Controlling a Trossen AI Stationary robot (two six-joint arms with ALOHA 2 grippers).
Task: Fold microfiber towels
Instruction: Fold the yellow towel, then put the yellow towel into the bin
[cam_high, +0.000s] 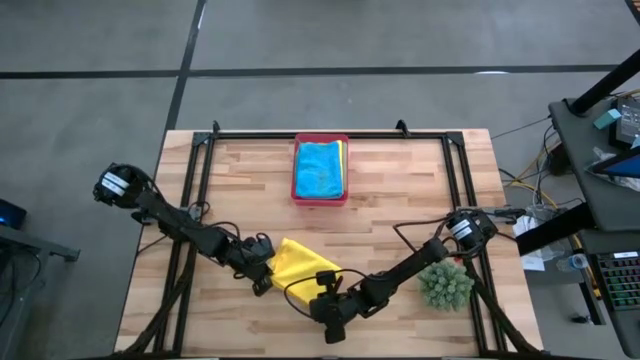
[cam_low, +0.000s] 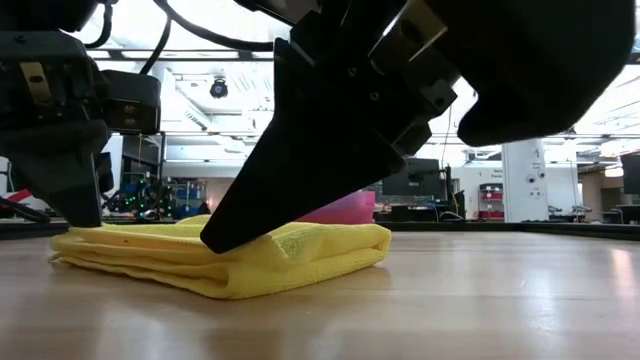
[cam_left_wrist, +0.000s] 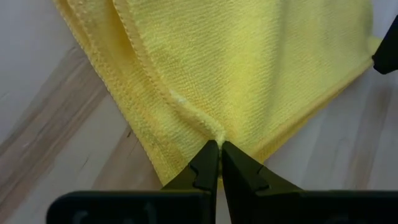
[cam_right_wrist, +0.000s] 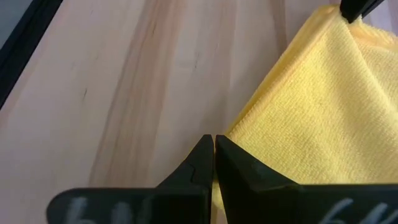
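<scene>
A yellow microfiber towel (cam_high: 300, 260) lies folded in several layers near the table's front middle, flat on the wood. My left gripper (cam_left_wrist: 219, 147) is shut at its left side, and my right gripper (cam_right_wrist: 213, 140) is shut at its near right corner. In the low view the left gripper (cam_low: 85, 222) stands at the towel's (cam_low: 230, 255) left end and the right gripper (cam_low: 215, 240) slants down onto its top. A turquoise towel (cam_high: 320, 170) lies on top of other towels in the pink tray (cam_high: 321, 200) at the far middle. My left gripper pinches a hemmed edge of the yellow towel (cam_left_wrist: 214, 132) between its two fingertips, where the cloth puckers into a small ridge. The fingers slant down from the table's left. The towel stays lying on the table, slack. I cannot tell how many layers are pinched. My right gripper has its shut fingertips at the towel's folded corner (cam_right_wrist: 239, 134), slanting down from the table's right and near side. Yellow cloth shows between the fingers behind the tips. One finger (cam_low: 300, 170) lies on the towel's top. The towel rests on the table.
A spiky green plant (cam_high: 445, 285) stands at the near right beside the right arm. The pink tray (cam_low: 345, 208) shows behind the towel in the low view. Black frame rails (cam_high: 330, 133) run along the far edge and both sides. Bare wood lies between tray and towel.
</scene>
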